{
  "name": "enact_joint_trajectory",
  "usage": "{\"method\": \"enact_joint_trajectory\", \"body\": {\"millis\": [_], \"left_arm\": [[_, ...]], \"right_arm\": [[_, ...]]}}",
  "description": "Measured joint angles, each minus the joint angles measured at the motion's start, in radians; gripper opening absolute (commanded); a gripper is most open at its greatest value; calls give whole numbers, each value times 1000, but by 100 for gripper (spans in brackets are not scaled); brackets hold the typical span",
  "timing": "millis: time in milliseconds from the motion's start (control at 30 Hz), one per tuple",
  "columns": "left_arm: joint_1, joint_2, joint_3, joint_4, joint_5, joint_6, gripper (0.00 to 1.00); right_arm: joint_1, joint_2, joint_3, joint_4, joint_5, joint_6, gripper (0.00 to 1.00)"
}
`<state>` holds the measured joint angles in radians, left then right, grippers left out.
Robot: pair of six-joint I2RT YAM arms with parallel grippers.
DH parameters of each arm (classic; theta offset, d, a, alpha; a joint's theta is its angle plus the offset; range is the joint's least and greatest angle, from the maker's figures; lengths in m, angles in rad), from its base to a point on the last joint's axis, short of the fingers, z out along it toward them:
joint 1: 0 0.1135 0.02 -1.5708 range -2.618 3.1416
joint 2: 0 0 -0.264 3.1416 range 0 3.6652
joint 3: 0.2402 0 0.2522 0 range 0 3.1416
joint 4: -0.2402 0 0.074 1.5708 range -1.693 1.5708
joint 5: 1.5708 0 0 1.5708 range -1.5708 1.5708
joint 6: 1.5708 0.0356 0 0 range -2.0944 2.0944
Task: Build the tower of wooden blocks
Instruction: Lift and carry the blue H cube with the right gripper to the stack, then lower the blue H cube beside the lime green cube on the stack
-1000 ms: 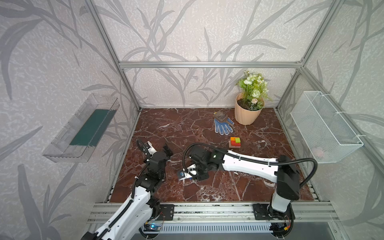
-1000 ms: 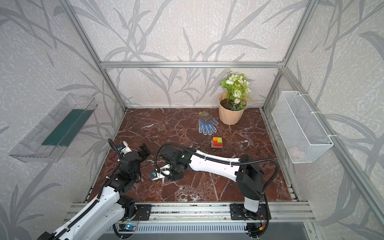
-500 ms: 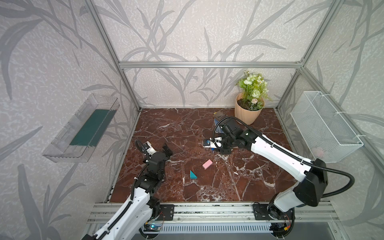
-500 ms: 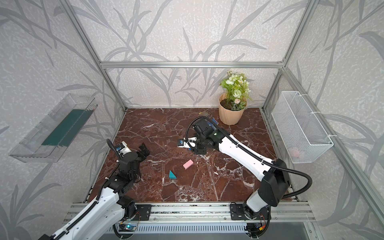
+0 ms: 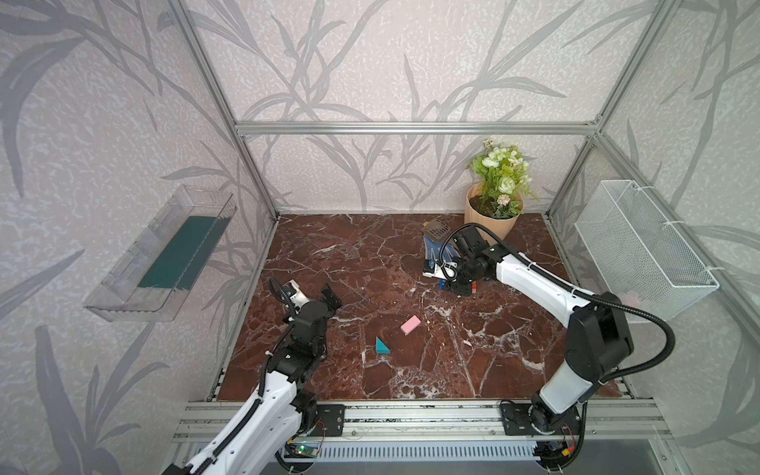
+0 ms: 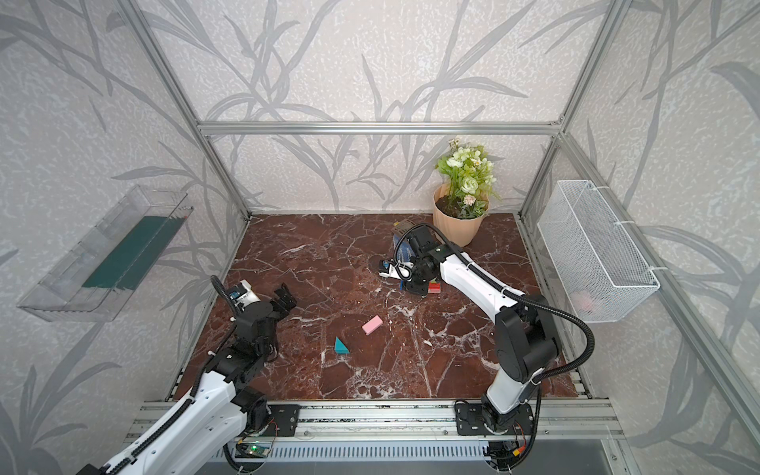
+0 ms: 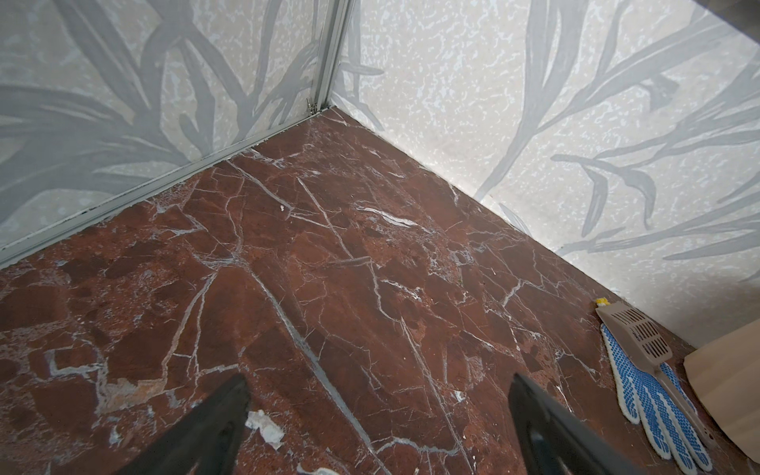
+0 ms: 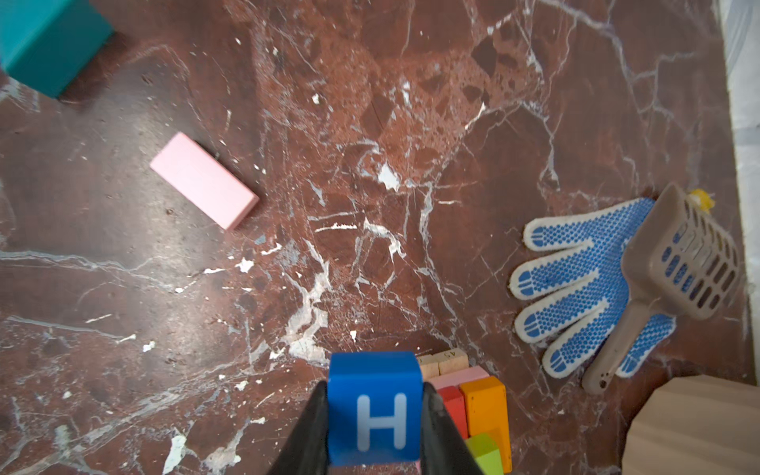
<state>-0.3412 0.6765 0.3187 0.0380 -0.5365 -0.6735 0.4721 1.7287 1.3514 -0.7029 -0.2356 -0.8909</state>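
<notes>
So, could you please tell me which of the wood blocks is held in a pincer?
The blue "H" cube: the right pincer grips it, while the pink block and teal wedge lie loose and ungripped.

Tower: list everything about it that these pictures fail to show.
- Both top views: the right arm covers the tower; only a red and green sliver shows.
- Right wrist view: the blue "H" cube, clamped in the right gripper, and the picture's lower edge hide part of the tower, so its layer count is unclear.
- Any view: whether the cube touches the tower cannot be told.
</notes>
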Motion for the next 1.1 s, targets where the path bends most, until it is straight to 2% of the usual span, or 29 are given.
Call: {"method": "enact_joint_trajectory", "body": {"millis": [433, 633, 1100], "left_arm": [[2, 12, 0, 0, 6, -2, 99], [2, 14, 0, 1, 8, -3, 99], [3, 28, 0, 4, 8, -3, 99]], "right_arm": [[-130, 47, 28, 0, -40, -29, 2], [-151, 89, 61, -12, -57, -85, 1], [-191, 142, 93, -68, -63, -355, 1]]}}
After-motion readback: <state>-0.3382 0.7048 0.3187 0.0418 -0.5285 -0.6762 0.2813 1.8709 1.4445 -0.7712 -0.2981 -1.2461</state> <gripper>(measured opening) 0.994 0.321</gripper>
